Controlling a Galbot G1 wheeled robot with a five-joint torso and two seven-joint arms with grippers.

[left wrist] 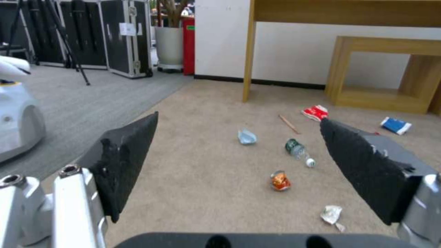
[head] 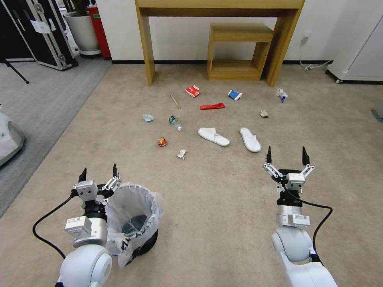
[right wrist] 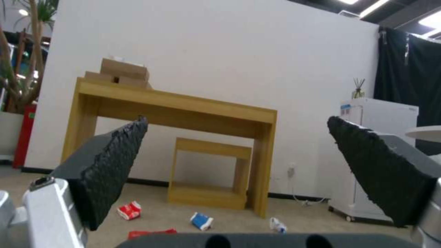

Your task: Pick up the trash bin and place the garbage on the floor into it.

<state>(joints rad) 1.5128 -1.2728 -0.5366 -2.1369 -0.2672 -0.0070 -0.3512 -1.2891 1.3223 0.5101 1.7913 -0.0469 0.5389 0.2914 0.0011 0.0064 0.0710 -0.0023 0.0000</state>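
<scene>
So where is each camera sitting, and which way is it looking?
Head view: up on the robot's head, looking forward and down at the floor, the trash bin and the garbage; both arms show, left pincer beside the bin, right pincer open above bare carpet.
Left wrist view: on the left wrist, looking low across the floor at the litter; its own open black fingers frame the picture.
Right wrist view: on the right wrist, aimed at the wooden table and wall; its fingers frame it.
All three share the red-white carton.

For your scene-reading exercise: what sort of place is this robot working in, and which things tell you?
Probably an office or lab mocked up as a room: carpeted floor, wooden desk, black equipment cases, and litter beside a lined bin.
</scene>
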